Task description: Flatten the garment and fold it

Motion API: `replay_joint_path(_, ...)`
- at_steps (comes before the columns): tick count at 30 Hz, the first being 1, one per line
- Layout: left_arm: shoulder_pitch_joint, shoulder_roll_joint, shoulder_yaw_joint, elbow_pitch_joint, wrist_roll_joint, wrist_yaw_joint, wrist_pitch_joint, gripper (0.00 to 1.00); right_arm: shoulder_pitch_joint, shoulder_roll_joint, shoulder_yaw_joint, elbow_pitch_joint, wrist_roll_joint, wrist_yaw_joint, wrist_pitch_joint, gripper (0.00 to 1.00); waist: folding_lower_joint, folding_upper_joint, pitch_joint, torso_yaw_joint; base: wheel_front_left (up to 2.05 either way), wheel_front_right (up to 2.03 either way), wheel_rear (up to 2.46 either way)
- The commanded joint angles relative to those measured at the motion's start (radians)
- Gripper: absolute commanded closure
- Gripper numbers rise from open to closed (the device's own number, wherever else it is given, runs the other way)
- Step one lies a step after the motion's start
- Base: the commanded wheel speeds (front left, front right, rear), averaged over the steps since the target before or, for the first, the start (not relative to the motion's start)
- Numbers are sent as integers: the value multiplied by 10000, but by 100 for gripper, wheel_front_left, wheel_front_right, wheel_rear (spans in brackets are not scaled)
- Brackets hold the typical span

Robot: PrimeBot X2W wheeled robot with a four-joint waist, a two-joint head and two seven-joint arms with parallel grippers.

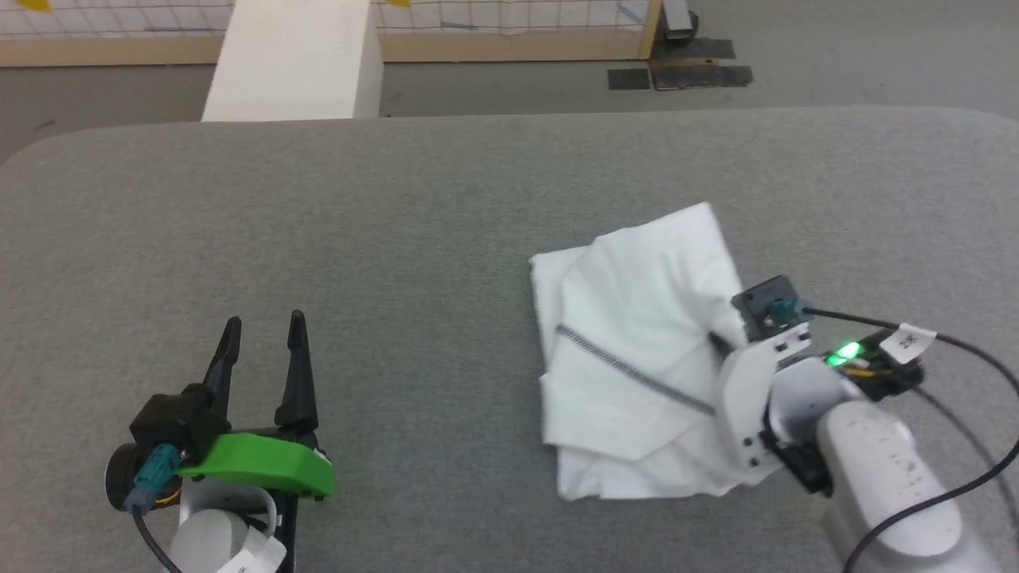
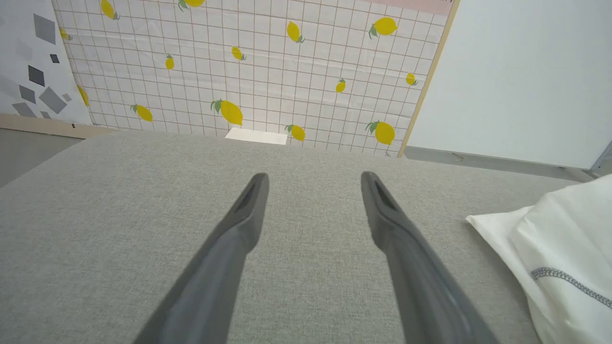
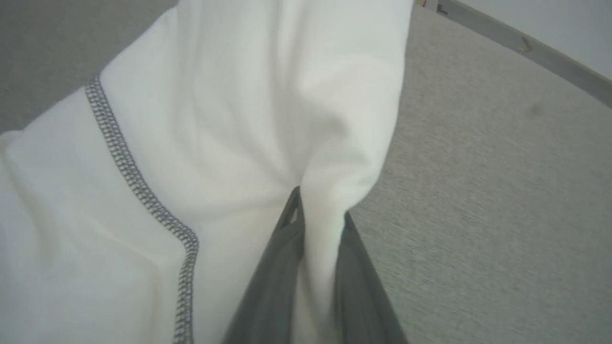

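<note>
The garment (image 1: 637, 358), a white shirt with a grey zigzag seam, lies bunched in a rough fold on the grey table (image 1: 398, 223), right of centre. My right gripper (image 3: 319, 212) is shut on a pinched ridge of the garment (image 3: 215, 119) near its right edge; cloth stands up between the two dark fingers. In the head view that gripper (image 1: 728, 342) sits over the shirt's right side. At the lower left my left gripper (image 1: 263, 326) hovers open, with nothing between its fingers (image 2: 244, 224). The garment's edge (image 2: 559, 248) shows at the right of the left wrist view.
A white box (image 1: 294, 60) stands beyond the table's far edge at the left. A lemon-patterned wall (image 2: 263, 71) backs the room. A black cable (image 1: 963, 358) trails from the right wrist. Bare grey table surface (image 1: 358, 263) lies between the grippers.
</note>
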Motion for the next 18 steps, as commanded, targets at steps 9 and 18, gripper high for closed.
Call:
replay_joint_path(9, -419, 194, -176, -347, 214, -70, -45, 0, -1437, -3264, 869, -67, -226, -15, 438, 100, 0, 0, 900, -1805, 0, 0, 0)
replay_joint_path(18, -1134, 673, -406, -759, 364, -71, -25, 0, -2854, -4294, 527, 1039, -572, -15, -284, 100, 0, 0, 2190, -2535, 0, 0, 0)
